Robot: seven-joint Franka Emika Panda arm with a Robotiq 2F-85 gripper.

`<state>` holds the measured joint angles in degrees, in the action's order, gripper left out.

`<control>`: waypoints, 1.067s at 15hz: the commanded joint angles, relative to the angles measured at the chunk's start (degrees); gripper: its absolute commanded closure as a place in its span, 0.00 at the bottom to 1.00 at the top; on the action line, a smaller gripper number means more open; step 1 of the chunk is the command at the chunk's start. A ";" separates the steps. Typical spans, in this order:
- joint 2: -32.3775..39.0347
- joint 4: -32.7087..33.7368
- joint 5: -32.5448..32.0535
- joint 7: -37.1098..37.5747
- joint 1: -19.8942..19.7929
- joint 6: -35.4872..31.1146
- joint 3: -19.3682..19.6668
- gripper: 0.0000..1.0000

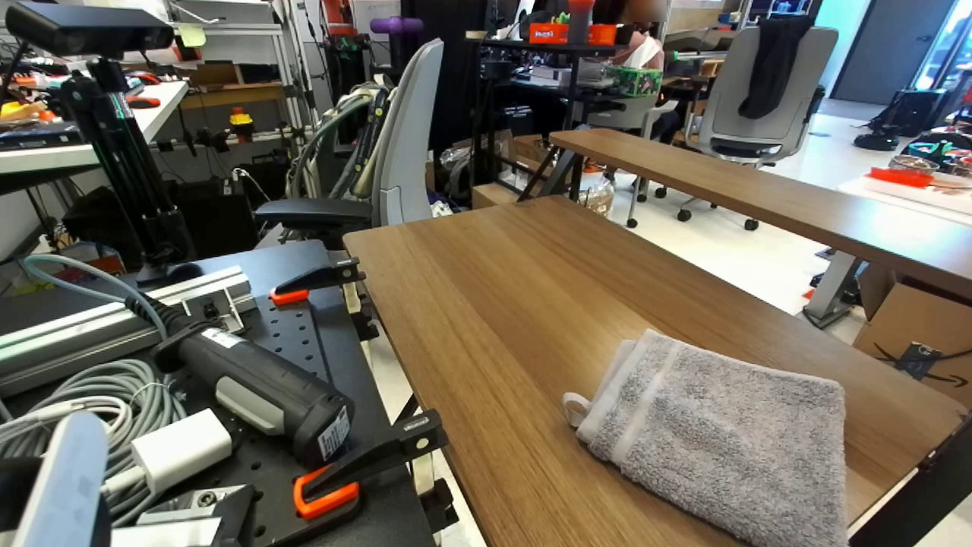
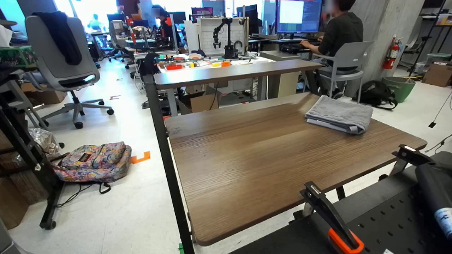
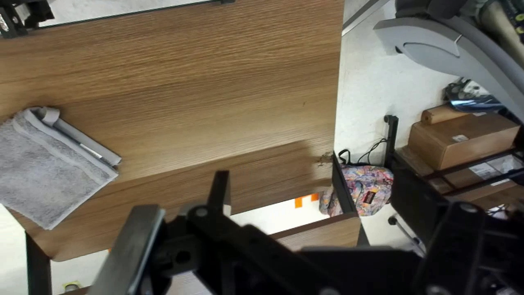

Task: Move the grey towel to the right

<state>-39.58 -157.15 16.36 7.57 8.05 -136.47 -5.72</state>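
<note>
Towel of grey fluffy terry cloth (image 3: 49,168), folded roughly square, lies on the brown wood-grain rectangular tabletop (image 3: 196,90) near one corner. Jaws of the black-and-grey jointed gripper (image 3: 313,180) stand apart; in the wrist view, the towel lies well to their left.

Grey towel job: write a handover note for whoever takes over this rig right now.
Gripper: looks open, fingers apart, nothing held.
Grey towel: folded, lying on the wooden table, toward the right in both exterior views; at the left edge of the wrist view, partly cut off, apart from the gripper.
Done: the towel lies on that right-hand side; these pictures do not tell whether the arm put it there.
Left: probably little, if "right" means as the exterior views show it; check which right is meant before any grasp.
</note>
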 commanded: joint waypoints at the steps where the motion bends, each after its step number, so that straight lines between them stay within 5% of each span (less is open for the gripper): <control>1: 11.97 1.62 -3.07 1.73 -3.84 -9.69 -0.89 0.00; 9: 38.37 11.50 -21.51 16.44 -15.83 -22.76 -0.11 0.00; 13: 48.25 20.19 -30.09 24.07 -14.85 -21.37 6.27 0.00; 16: 54.65 25.85 -27.31 23.08 -13.20 -21.21 10.90 0.00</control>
<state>8.64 -137.73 -11.64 29.85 -7.36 -158.28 1.15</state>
